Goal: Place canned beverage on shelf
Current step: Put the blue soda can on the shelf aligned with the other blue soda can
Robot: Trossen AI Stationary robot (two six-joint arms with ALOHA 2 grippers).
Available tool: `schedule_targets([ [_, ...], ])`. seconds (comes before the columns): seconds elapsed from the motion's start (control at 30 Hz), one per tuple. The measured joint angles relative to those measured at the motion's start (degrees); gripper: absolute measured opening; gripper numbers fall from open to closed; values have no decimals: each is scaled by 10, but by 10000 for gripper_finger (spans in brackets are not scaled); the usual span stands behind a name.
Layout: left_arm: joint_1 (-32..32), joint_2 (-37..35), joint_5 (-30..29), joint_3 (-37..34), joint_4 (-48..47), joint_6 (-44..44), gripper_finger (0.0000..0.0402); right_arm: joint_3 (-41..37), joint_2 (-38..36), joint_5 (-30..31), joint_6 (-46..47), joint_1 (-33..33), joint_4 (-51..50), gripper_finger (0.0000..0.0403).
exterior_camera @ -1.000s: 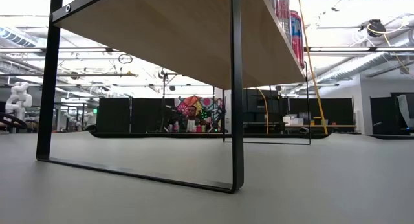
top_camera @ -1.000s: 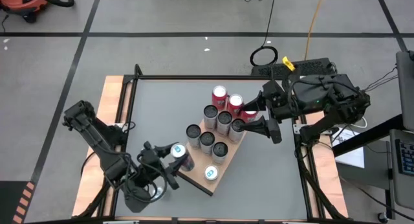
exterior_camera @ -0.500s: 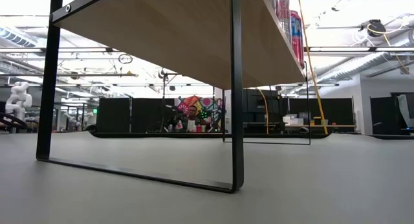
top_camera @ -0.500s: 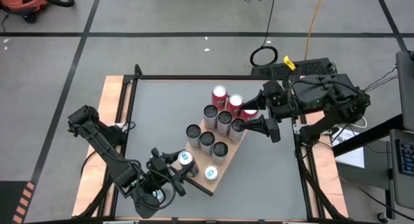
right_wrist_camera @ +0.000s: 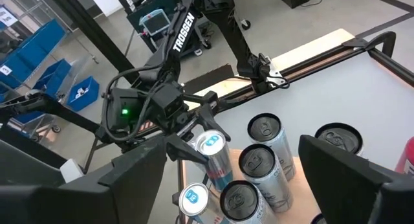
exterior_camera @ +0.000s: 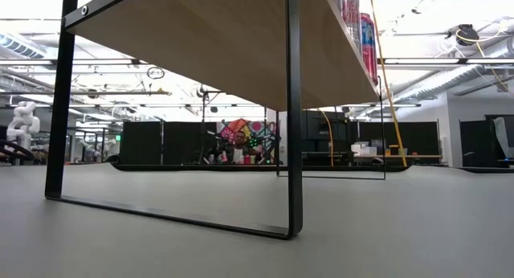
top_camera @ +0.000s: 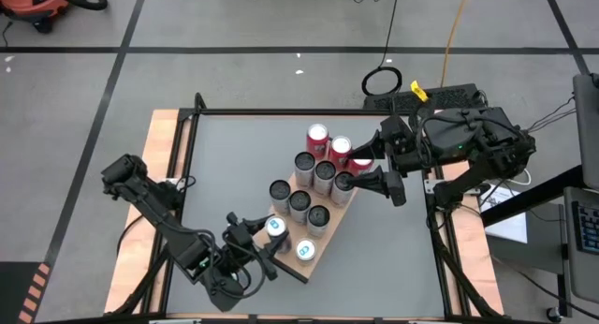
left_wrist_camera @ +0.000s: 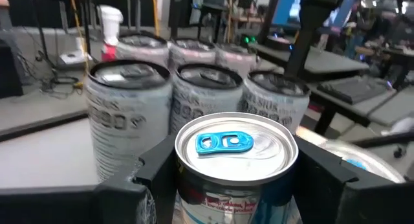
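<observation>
**Left arm setting a can at the shelf's near edge**

High view: the left end effector (top_camera: 265,242) is grasping an upright can (top_camera: 274,227) over the shelf (top_camera: 323,240), beside another blue-tabbed can (top_camera: 305,250); the right end effector (top_camera: 372,170) is waiting unclenched at the far corner.

Left wrist view: the can (left_wrist_camera: 236,160) is standing between the fingers (left_wrist_camera: 155,175), axis vertical.

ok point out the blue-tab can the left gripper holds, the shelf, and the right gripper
blue-tab can (left_wrist_camera: 236,146), left wrist view, on its silver lid by the blue tab
shelf (top_camera: 350,204), high view, on bare wood at its right edge
right gripper (top_camera: 386,170), high view, midway between its fingertips
</observation>
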Motion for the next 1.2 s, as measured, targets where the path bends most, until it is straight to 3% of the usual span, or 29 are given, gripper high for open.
schedule_targets([
  [0.97,15,29,37,0,5,29,227,0,0,0,-2,0,0,325],
  [1.2,16,29,38,0,5,26,264,0,0,0,-2,0,0,325],
])
